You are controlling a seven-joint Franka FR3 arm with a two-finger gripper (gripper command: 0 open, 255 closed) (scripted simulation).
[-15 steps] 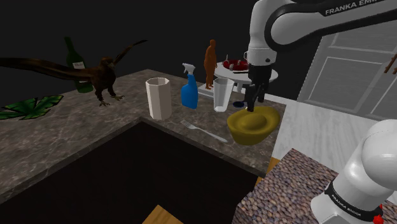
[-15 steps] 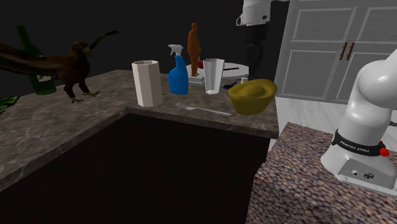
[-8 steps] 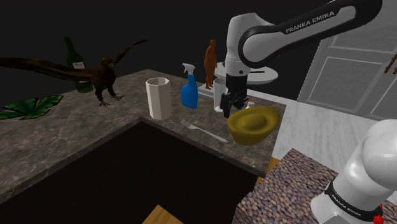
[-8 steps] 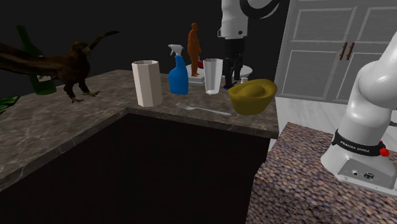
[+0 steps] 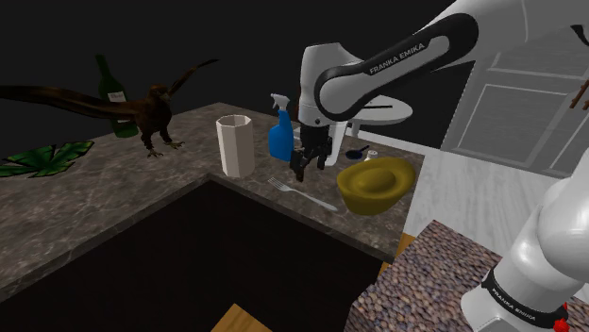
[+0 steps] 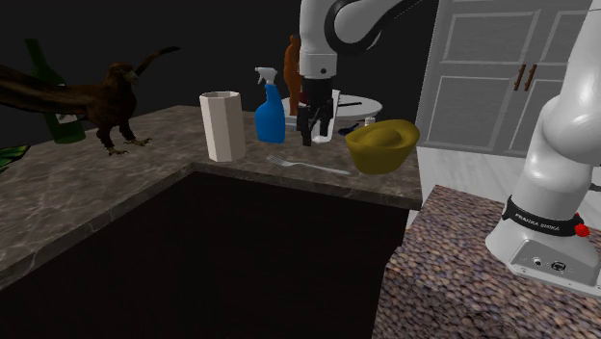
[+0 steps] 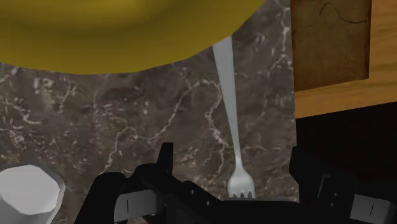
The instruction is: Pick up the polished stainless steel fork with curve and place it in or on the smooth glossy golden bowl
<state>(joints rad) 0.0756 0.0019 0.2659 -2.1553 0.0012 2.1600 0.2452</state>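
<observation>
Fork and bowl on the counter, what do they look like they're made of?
The fork looks like metal: pale silver-grey with a smooth, even sheen. The bowl is smooth golden yellow with a faint shine; it could be glazed ceramic, plastic or coated metal, I cannot tell.

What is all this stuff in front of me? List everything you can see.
fork: one, silver, flat on the counter beside the bowl
bowl: one, golden, near the counter's corner
cup: one, white, behind the fork
spray bottle: one, blue, beside the cup
figurine: one, orange-brown, behind the spray bottle
eagle: one, dark brown, wings spread
wine bottle: one, green, behind the eagle
leaf: one, green, shoulder view's left edge
round table: one, white, behind the bowl
counter: one, dark marbled
stand: one, speckled brown
arm: one, white
gripper: one, black, open above the fork
</observation>
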